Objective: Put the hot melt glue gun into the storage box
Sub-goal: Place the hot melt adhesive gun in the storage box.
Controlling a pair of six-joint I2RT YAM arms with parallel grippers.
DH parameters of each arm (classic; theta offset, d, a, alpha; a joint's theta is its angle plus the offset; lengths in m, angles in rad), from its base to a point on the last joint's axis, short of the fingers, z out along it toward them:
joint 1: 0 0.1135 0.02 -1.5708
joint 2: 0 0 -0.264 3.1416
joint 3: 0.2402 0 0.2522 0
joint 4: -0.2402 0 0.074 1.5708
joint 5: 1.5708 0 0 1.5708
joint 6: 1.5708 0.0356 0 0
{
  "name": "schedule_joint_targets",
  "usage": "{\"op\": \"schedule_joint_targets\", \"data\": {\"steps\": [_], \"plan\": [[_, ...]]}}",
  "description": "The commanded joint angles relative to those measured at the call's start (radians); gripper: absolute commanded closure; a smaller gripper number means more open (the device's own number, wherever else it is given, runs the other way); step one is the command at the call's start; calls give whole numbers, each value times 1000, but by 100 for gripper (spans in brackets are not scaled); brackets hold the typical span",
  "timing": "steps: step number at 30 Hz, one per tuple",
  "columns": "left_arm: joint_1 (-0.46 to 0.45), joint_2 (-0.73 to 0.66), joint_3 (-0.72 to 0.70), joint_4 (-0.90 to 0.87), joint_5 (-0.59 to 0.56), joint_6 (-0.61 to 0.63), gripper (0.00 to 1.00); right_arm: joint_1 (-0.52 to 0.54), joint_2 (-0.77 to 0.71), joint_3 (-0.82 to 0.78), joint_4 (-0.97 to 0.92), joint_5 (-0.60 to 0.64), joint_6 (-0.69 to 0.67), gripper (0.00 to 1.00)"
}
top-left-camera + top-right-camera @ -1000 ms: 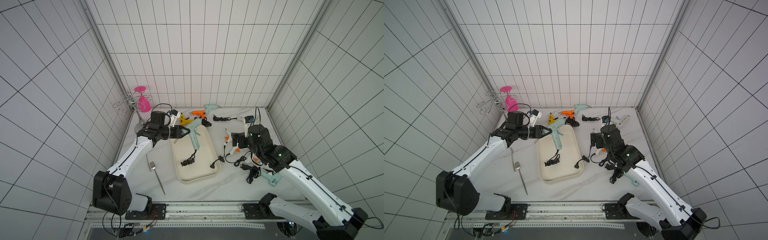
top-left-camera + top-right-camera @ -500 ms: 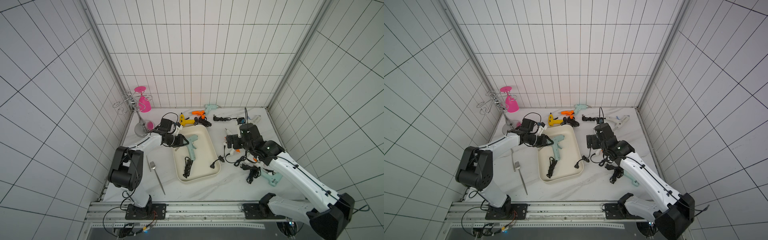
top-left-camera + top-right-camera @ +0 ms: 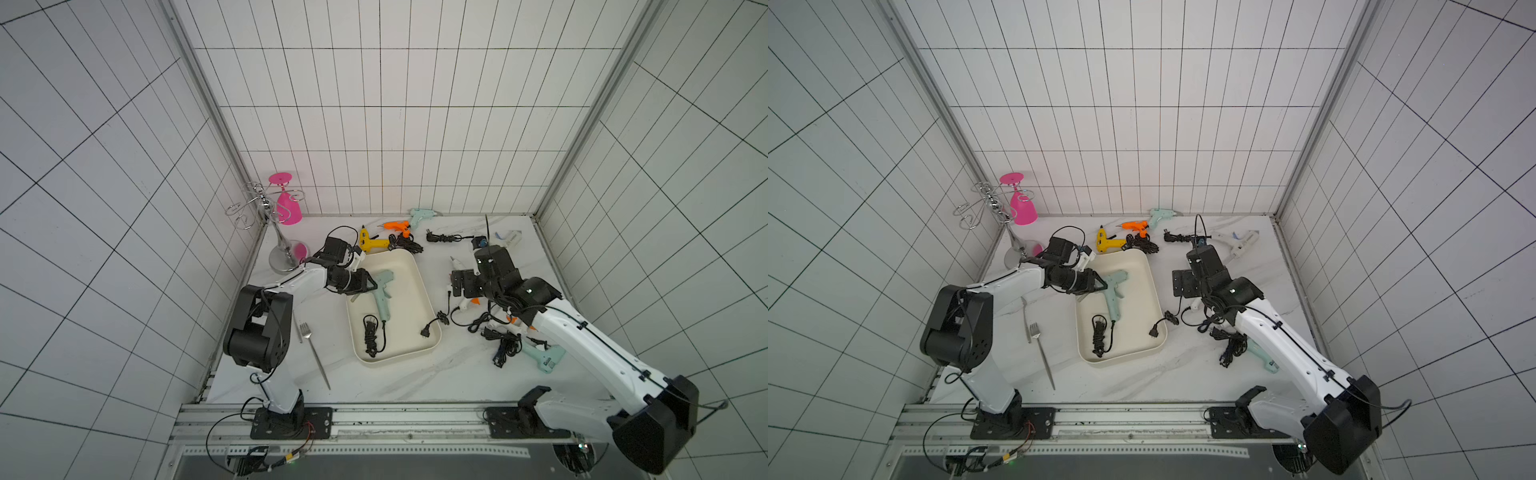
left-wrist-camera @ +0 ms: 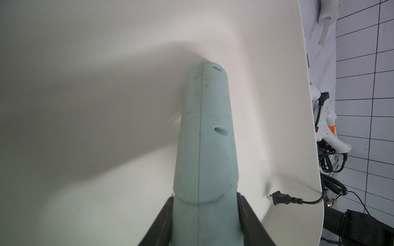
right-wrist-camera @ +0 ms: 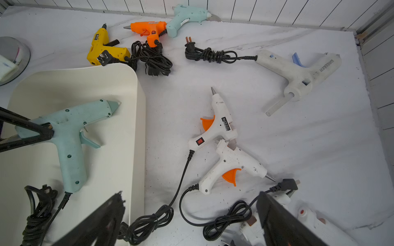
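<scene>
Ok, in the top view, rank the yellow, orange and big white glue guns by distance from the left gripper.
From the left gripper:
1. yellow glue gun, just behind the storage box.
2. orange glue gun, farther back, near the wall.
3. big white glue gun, back right corner.

Plain cream-white storage box [image 3: 409, 291]. In it, mint-green glue gun [image 3: 382, 292], teal trigger, black cord [image 3: 371, 338]. Black left claw [image 3: 371, 285] on it. Over there, yellow gun [image 3: 371, 243], orange gun [image 3: 396, 225], pale mint gun [image 3: 420, 215]. Next, white gun [image 5: 221, 123]: orange trigger, red switch. Then second white gun [image 5: 233, 158]: orange trigger too. Off-white gun [image 5: 298, 70], blue trigger. Marbled surface [image 3: 415, 374]: white, grey veins. Pink glass [image 3: 288, 206]. Tiled walls [image 3: 374, 124]: white, dark grid.
</scene>
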Motion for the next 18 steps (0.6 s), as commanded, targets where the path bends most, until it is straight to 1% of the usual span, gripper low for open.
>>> {"op": "schedule_joint_targets", "data": {"steps": [1, 4, 6, 11, 13, 15, 18], "plan": [[0, 57, 33, -7, -69, 11, 90, -8, -15, -39, 12, -6, 18, 0], [3, 95, 79, -44, -134, -7, 87, -13, -3, -41, 13, -5, 12, 0], [4, 111, 109, -67, -195, -40, 85, -17, 5, -41, 18, -6, 7, 0], [2, 96, 132, -59, -286, -99, 67, -27, 51, -11, 23, -45, -22, 0], [-1, 88, 135, -59, -320, -120, 63, -29, 79, 8, 16, -53, -28, 0], [-11, 73, 141, -72, -377, -142, 59, -29, 104, 23, 9, -83, -23, 0], [-38, 32, 144, -77, -464, -153, 49, -29, 117, 31, 4, -121, -15, 1]]}}
